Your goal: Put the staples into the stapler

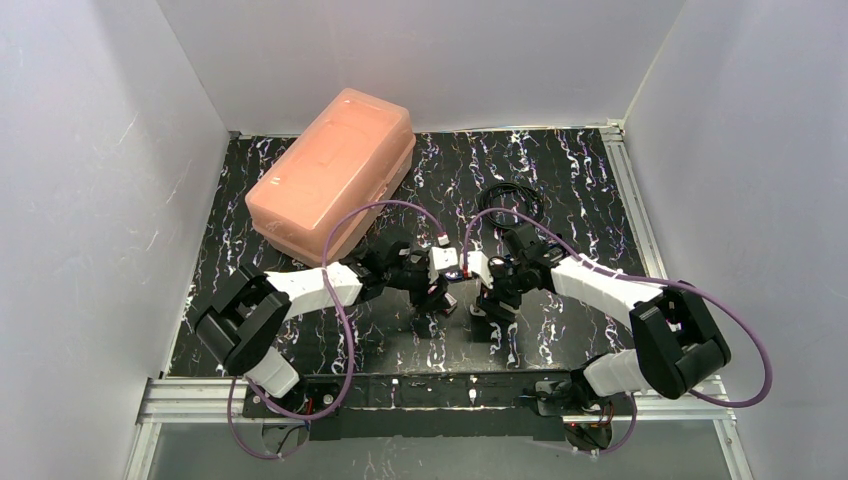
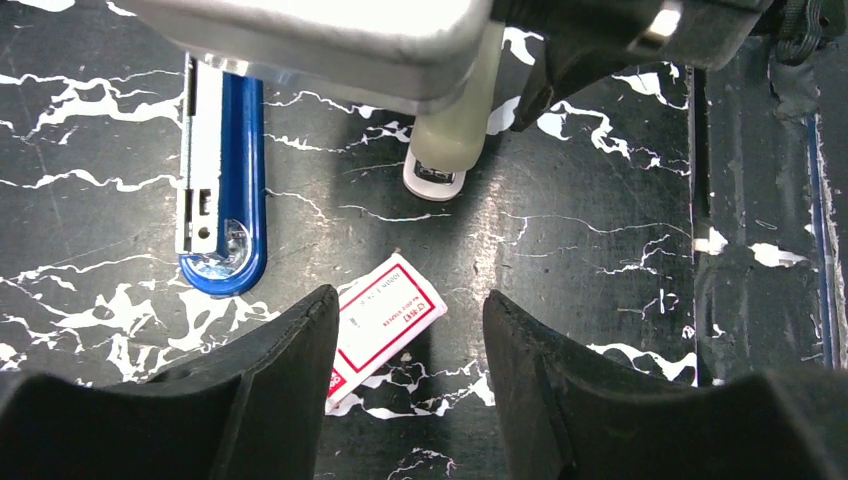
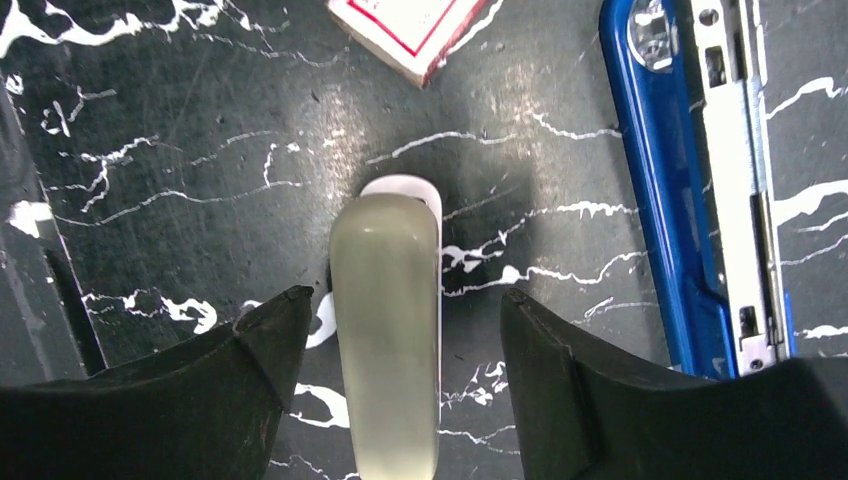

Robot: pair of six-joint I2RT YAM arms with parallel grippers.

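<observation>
Two staplers, one blue and one pale, lie on the black marbled mat. The blue one with the metal staple channel lies flat, and the pale translucent one lies beside it on its own white base. My right gripper is open and straddles that pale stapler, with a gap on each side. The staples, a small white box with red trim and printing, lie flat on the mat. My left gripper hovers open over the box, whose near end is hidden under the left finger.
A large salmon-pink plastic case stands at the back left. A coiled black cable lies behind the right arm. The right wrist's grey housing hangs close above the staplers. White walls enclose the mat, and an aluminium rail runs along its near edge.
</observation>
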